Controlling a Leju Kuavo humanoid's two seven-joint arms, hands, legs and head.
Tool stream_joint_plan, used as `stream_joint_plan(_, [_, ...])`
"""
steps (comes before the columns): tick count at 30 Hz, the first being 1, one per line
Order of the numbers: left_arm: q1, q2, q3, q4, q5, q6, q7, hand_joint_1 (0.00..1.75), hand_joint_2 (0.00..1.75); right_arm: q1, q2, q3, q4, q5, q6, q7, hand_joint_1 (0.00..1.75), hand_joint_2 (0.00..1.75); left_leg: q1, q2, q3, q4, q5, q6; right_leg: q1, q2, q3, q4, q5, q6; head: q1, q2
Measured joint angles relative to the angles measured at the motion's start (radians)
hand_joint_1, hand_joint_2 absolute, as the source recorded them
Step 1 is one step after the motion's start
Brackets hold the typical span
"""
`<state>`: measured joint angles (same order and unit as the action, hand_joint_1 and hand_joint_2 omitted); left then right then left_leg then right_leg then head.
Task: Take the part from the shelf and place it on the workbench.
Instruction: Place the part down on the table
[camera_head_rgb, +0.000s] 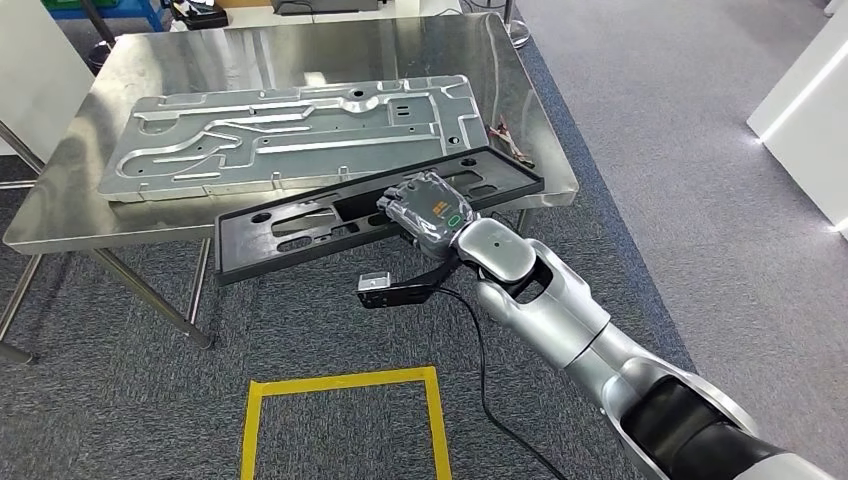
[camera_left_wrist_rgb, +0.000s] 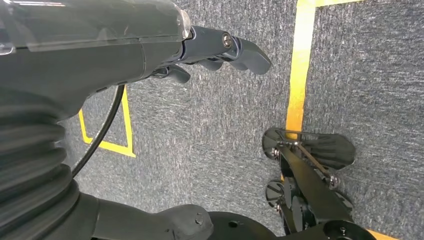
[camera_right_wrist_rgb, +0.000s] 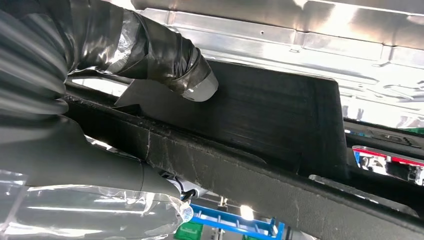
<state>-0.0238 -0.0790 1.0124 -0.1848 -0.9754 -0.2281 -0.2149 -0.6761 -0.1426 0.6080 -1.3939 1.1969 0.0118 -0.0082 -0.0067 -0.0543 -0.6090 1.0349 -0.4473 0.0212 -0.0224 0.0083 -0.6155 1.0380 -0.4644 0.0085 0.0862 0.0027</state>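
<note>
Right hand (camera_head_rgb: 428, 210) grips the black part (camera_head_rgb: 300, 228) — overhanging the workbench (camera_head_rgb: 250, 55) edge.

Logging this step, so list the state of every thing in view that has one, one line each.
Long black plastic frame part: held by the right hand, its far edge over the table's front edge, the near edge overhanging.
Large silver metal plate: lying flat on the table.
Shiny steel workbench: standing, bearing the plate.
Right hand: grips the frame.
Left hand: hanging above carpet, holding nothing.
</note>
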Motion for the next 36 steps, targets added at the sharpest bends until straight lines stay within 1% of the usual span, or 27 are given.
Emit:
stream_joint_plan(10, [0.0, 0.0, 0.0, 0.0, -0.011, 0.0, -0.001, 0.0, 1.75, 0.001, 0.013, 0.0, 0.005, 0.013, -0.001, -0.004, 1.75, 1.75, 0.0, 0.0, 0.0, 0.0, 0.0, 0.0, 0.0, 0.0, 0.0, 0.0, 0.0, 0.0, 0.0, 0.0])
stream_joint_plan(36, [0.0, 0.0, 0.0, 0.0, -0.038, -0.005, -0.006, 0.0, 1.75, -0.003, 0.021, 0.0, 0.006, 0.027, 0.002, -0.013, 1.75, 1.75, 0.0, 0.0, 0.0, 0.0, 0.0, 0.0, 0.0, 0.0, 0.0, 0.0, 0.0, 0.0, 0.0, 0.0])
